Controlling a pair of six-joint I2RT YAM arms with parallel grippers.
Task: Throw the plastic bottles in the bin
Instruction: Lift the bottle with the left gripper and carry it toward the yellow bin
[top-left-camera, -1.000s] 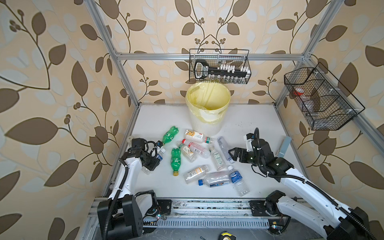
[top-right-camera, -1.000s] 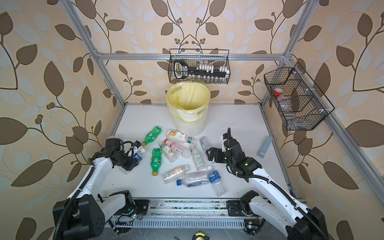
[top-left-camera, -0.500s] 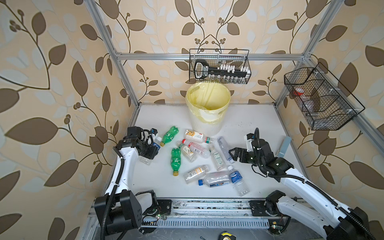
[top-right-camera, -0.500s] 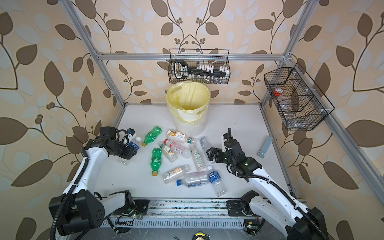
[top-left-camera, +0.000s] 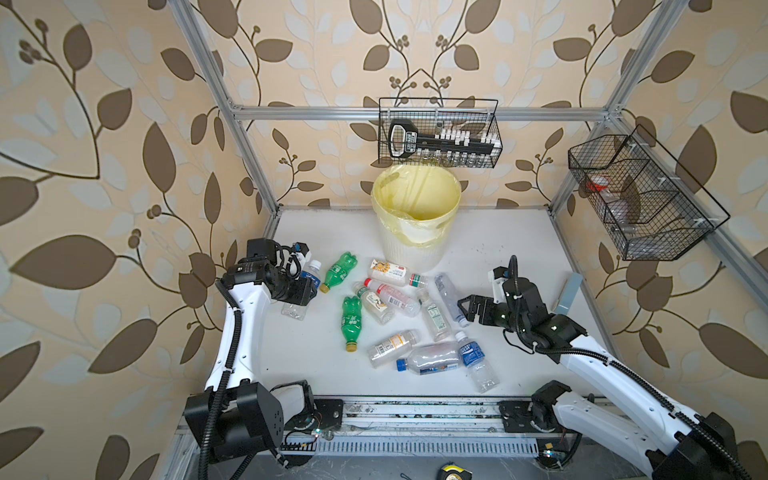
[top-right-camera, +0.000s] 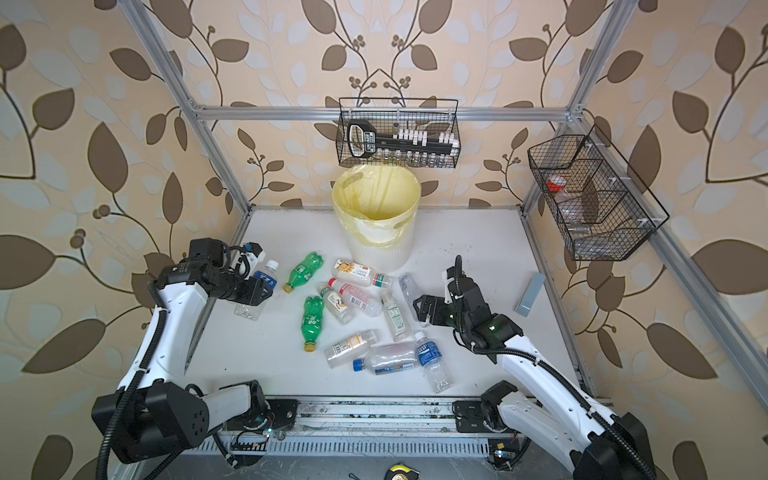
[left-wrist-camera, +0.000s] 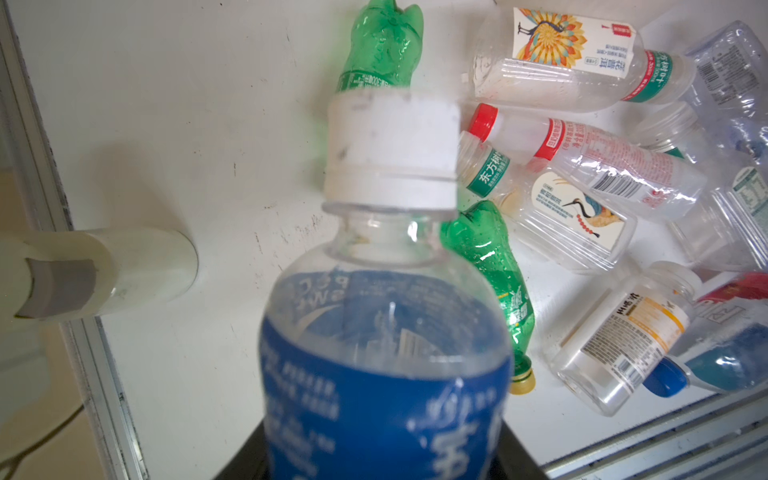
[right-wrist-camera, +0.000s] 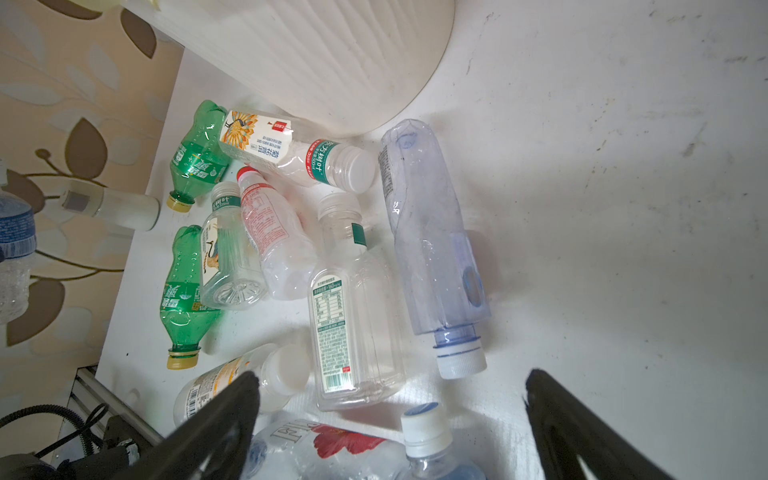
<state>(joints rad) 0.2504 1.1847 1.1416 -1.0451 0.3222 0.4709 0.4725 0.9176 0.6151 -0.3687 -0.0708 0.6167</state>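
Observation:
Several plastic bottles (top-left-camera: 395, 299) (top-right-camera: 353, 299) lie in a heap on the white table in front of the bin (top-left-camera: 415, 245) (top-right-camera: 378, 249), two of them green (top-left-camera: 351, 322) (top-left-camera: 340, 270). My left gripper (top-left-camera: 299, 286) (top-right-camera: 257, 291) (left-wrist-camera: 384, 457) is shut on a clear bottle with a blue label and white cap (top-left-camera: 306, 277) (top-right-camera: 262, 282) (left-wrist-camera: 386, 332), held off the table by the left edge. My right gripper (top-left-camera: 467, 309) (top-right-camera: 422, 309) (right-wrist-camera: 395, 399) hangs open over the heap's right side, above a white-capped bottle (right-wrist-camera: 424, 436), gripping nothing.
A wire basket (top-left-camera: 438, 133) hangs on the back wall right above the bin, and another (top-left-camera: 640, 199) is on the right wall. A grey-blue block (top-left-camera: 569, 291) lies near the right edge. A white cylinder (left-wrist-camera: 124, 270) stands out by the table's left edge.
The left arm has risen and moved a little toward the back wall along the left edge, carrying the blue-labelled bottle. The right arm has stayed still.

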